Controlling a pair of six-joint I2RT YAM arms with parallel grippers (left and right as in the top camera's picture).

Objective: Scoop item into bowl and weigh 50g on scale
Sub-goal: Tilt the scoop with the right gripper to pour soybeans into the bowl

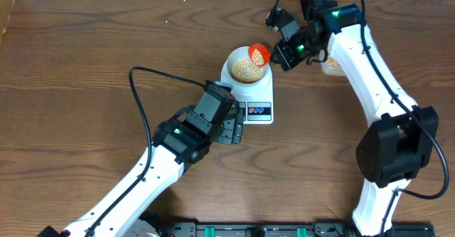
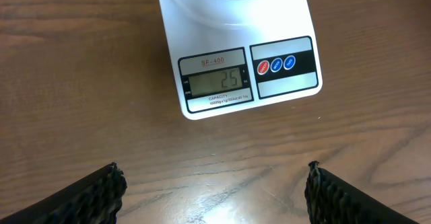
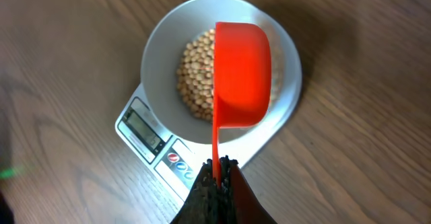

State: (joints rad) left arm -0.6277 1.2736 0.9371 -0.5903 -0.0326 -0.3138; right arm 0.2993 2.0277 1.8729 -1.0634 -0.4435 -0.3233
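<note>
**Fingers tip the scoop over the bowl**

Right fingers (image 3: 219, 180) are pinched tight on the thin handle of the red scoop (image 3: 242, 72). The scoop is tilted just above the white bowl (image 3: 158, 56). A pile of tan beans (image 3: 195, 76) lies in the bowl, and the bowl sits on the white scale (image 2: 188, 35). The left fingers (image 1: 233, 132) are spread wide and hold nothing, well above the table (image 2: 81, 69) just in front of the scale.

The screen (image 2: 217, 81) says 25, so about half is in. I think too many beans could drop in the next pour and go past 50. The scoop could also bump the bowl and make the number jump.

Above the screen it says "SF-400". Under it, tiny print starts with "CAPACITY".
</note>
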